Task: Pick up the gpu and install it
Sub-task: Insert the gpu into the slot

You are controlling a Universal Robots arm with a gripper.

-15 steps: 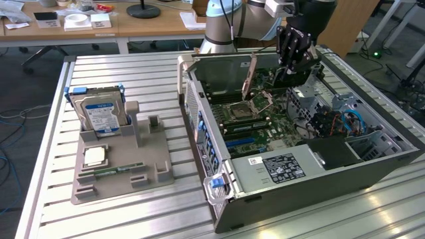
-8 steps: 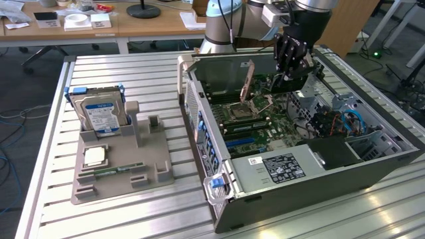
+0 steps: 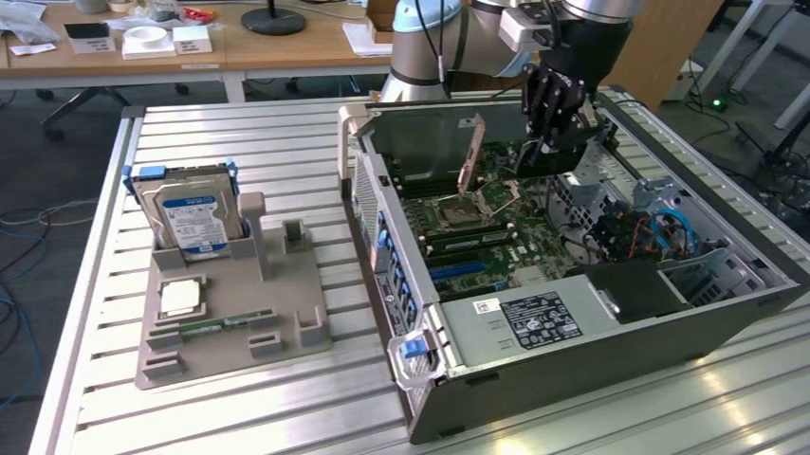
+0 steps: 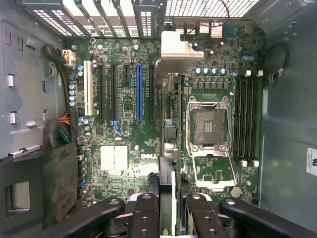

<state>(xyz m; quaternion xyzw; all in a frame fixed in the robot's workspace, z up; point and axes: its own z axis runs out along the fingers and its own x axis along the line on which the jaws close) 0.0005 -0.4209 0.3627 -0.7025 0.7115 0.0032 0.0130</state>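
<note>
Jaws grip gpu [image 4: 167,193] above DELL-marked motherboard [image 4: 130,106].

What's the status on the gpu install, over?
Gripper shut on gpu. Held edge-on above motherboard in open computer case, not seated. Expansion slots unobstructed.

You're in a lab workshop. A ribbed aluminium workbench [image 3: 228,133] carries the open grey computer tower [image 3: 570,379] under your gripper [image 3: 553,142]; cluttered wooden desks [image 3: 317,49] stand beyond it.
</note>
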